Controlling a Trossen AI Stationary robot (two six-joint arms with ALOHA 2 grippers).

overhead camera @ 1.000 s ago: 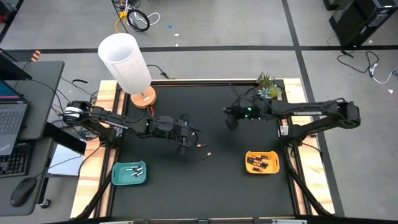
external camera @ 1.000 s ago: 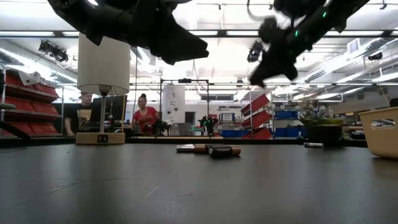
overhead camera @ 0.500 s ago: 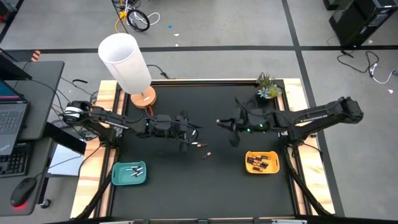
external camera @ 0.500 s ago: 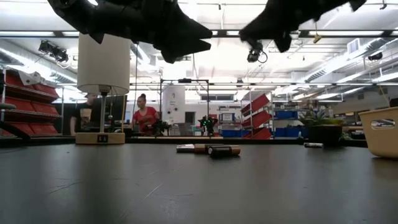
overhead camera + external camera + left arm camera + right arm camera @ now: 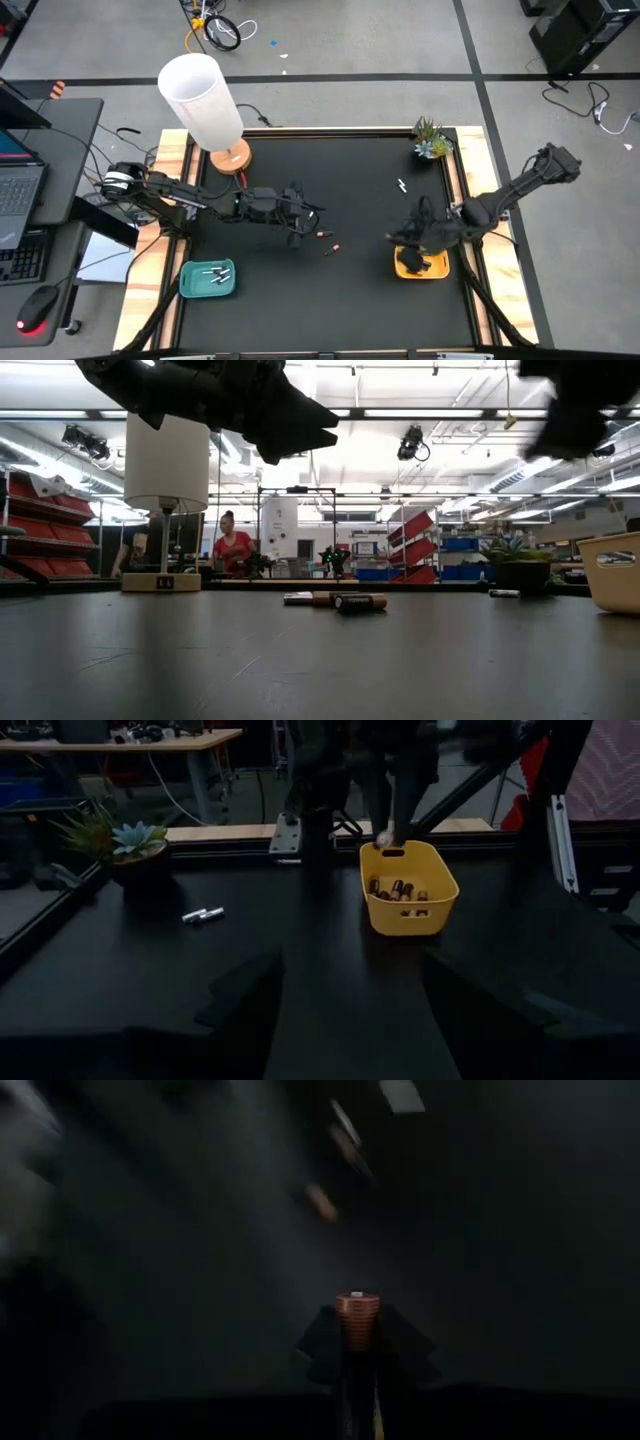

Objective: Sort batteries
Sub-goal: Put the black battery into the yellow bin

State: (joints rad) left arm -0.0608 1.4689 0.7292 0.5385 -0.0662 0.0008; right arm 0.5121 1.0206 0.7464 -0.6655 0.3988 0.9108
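The black counter (image 5: 350, 160) carries a lamp (image 5: 205, 105), a potted plant (image 5: 432, 140), a green tray (image 5: 207, 279) and a yellow bin (image 5: 408, 900), with people in the workshop behind. Since a second ago the right claw (image 5: 418, 243) has swung down over the yellow bin, gripping a copper-ended battery (image 5: 356, 1318). The left claw (image 5: 298, 222) hovers mid-counter, fingers spread, near loose batteries (image 5: 327, 240).

Surface (image 5: 340, 290): matt black, smooth; pale wood edging. Yellow bin (image 5: 437, 905): smooth plastic. Teal tray (image 5: 188, 288): plastic. Lamp base (image 5: 231, 158): wood; shade (image 5: 200, 97) matt white.
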